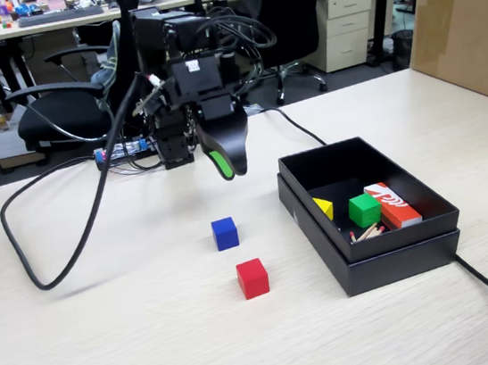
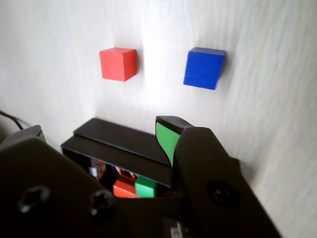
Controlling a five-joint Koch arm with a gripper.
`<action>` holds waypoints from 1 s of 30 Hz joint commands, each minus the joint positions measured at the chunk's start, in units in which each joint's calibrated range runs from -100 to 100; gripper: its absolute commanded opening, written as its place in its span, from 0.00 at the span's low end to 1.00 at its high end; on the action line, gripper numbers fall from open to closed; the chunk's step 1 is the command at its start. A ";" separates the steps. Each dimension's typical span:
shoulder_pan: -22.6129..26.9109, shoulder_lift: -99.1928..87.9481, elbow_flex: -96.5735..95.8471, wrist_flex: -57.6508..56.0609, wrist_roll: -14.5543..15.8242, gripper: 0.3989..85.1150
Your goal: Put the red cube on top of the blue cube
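The gripper (image 1: 227, 168) hangs above the table (image 1: 139, 340), just above centre in the fixed view, jaws spread wide and empty, green pads (image 2: 166, 141) showing. Below it the blue cube (image 1: 225, 233) sits on the wood, with the red cube (image 1: 252, 278) near it, lower, the two apart. At right an open black box (image 1: 376, 260) holds a green cube (image 1: 364, 210), a yellow piece (image 1: 324, 208) and a red-orange box (image 1: 393, 204) with white markings too small to read.

An office is being shown: swivel chairs (image 1: 59, 112), drawer pedestals (image 1: 341, 27) and cluttered desks (image 1: 42, 18) are being seen behind the light wooden table (image 1: 112, 344).
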 commanded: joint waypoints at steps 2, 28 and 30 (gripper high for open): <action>-0.34 9.77 10.62 -0.14 -0.10 0.53; -1.56 40.86 24.77 0.99 -0.10 0.53; -1.71 42.35 25.58 0.99 -0.10 0.53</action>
